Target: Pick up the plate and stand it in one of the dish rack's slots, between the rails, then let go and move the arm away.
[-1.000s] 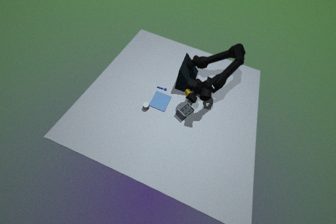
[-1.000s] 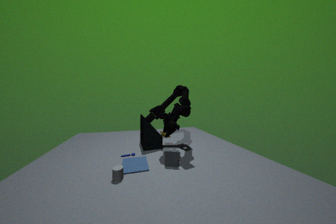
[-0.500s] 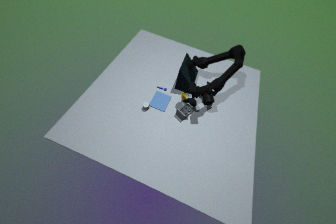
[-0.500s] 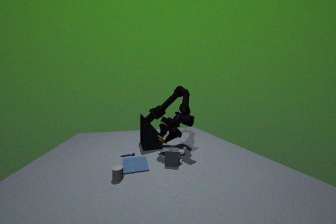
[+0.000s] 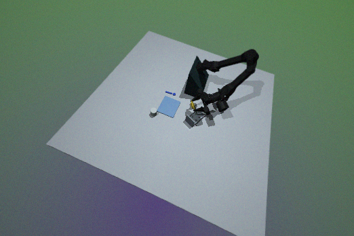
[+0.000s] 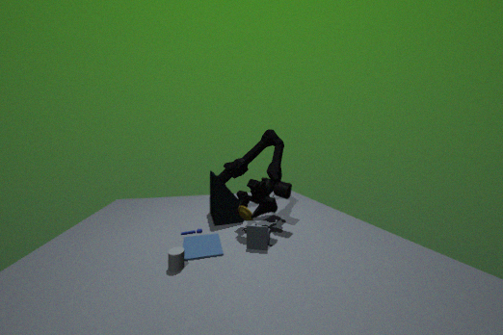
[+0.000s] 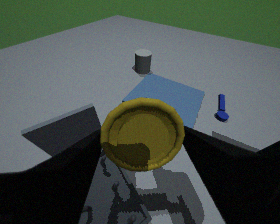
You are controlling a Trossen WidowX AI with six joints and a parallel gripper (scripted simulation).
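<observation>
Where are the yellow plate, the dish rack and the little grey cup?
plate [image 7: 142,132], wrist view, middle of its face
dish rack [image 6: 257,238], exterior view, its front wall
cup [image 7: 143,60], wrist view, its side

The plate [image 7: 143,134] stood on edge between the fingers of the gripper [image 7: 141,145], above the dish rack [image 6: 257,238]; the rack sat on the table [image 5: 135,160], near the arm's base [image 6: 223,203]; in the exterior view a flat mat [image 6: 202,245] lay left of the rack, a cup [image 6: 175,260] before the mat, and a small pin [image 6: 191,232] behind it.
</observation>
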